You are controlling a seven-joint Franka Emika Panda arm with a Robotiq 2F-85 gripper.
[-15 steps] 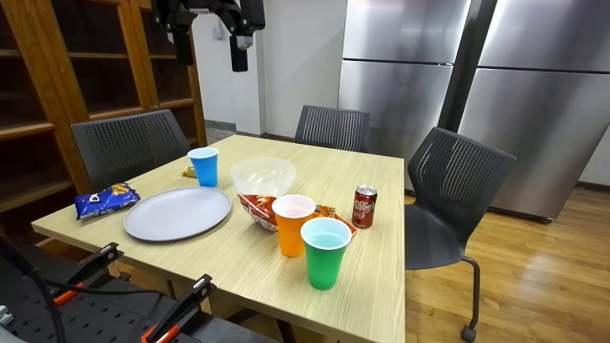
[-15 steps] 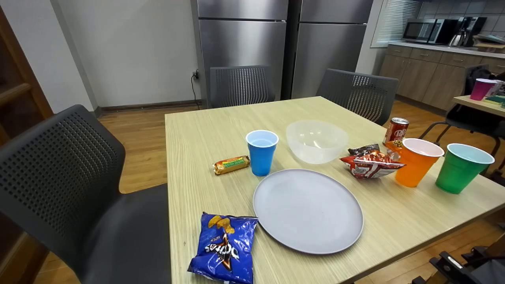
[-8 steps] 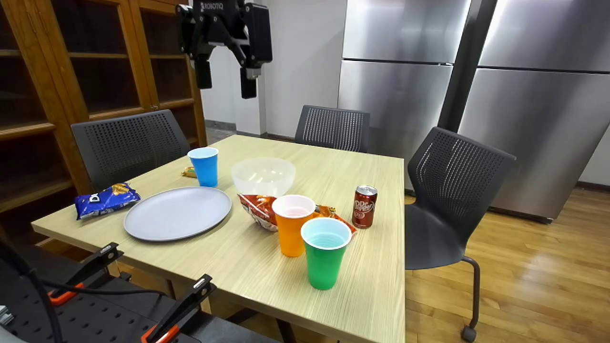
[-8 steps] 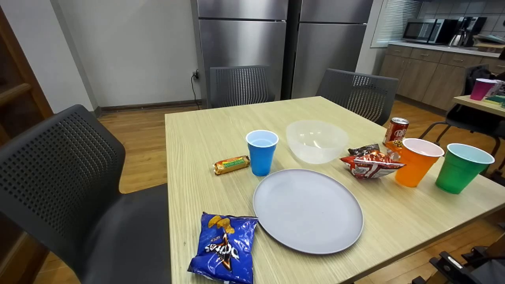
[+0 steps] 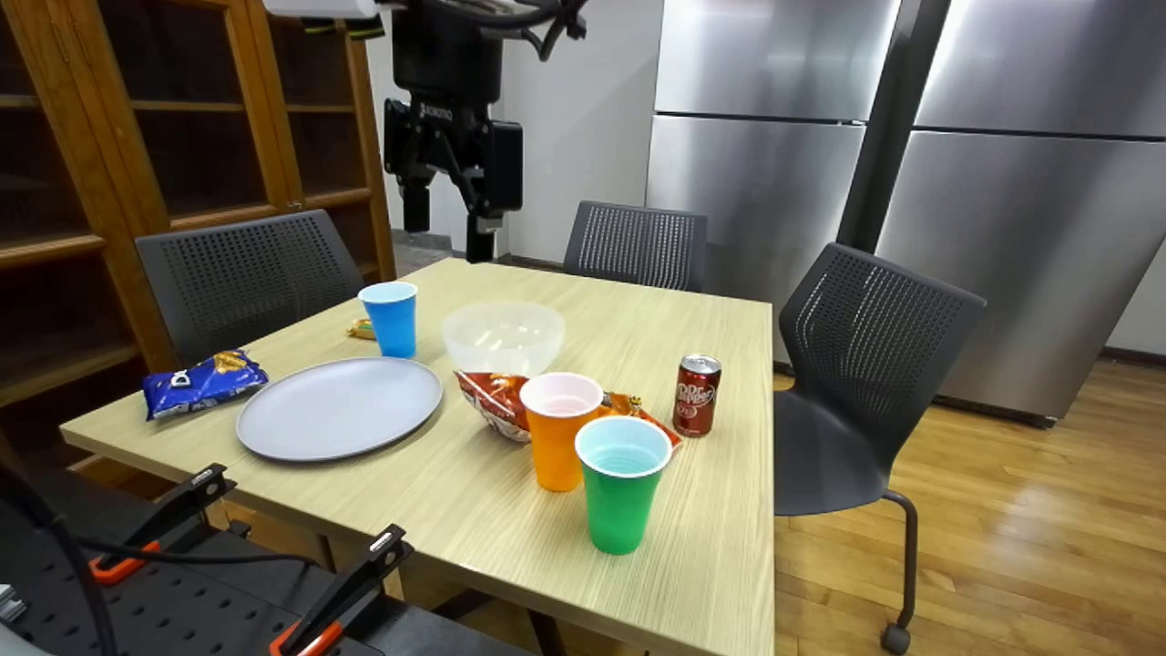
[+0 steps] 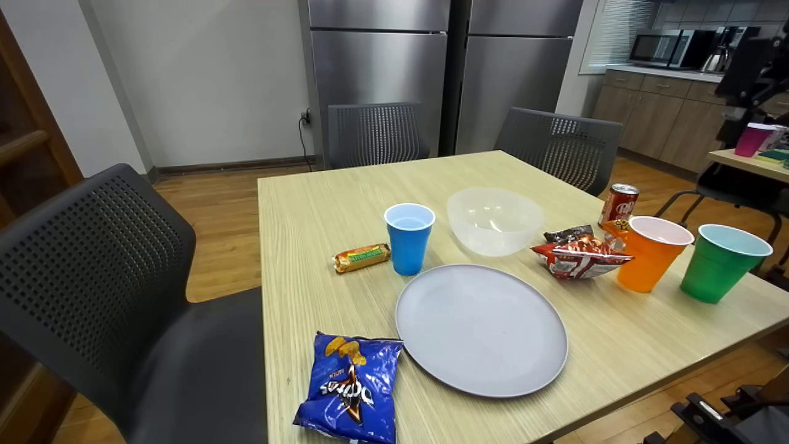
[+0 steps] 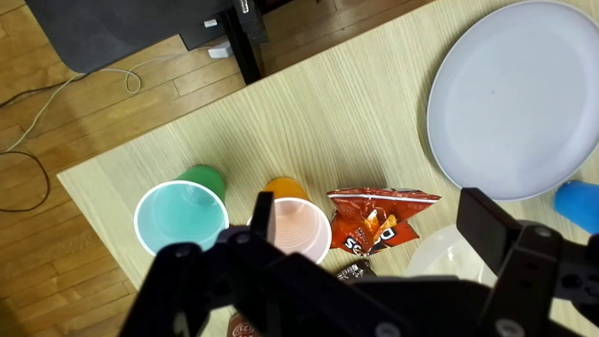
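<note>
Your jaws stand spread, hanging high over the tabletop. In your wrist view, the red bag shows in the gap between them; it lies on the tabletop, just beside the orange cup (whose rim one jaw partly hides from you). The green cup stands near, and on the bag's other side you see the bowl and plate.

Near table: three cups; one plate; one bowl; one can.
</note>
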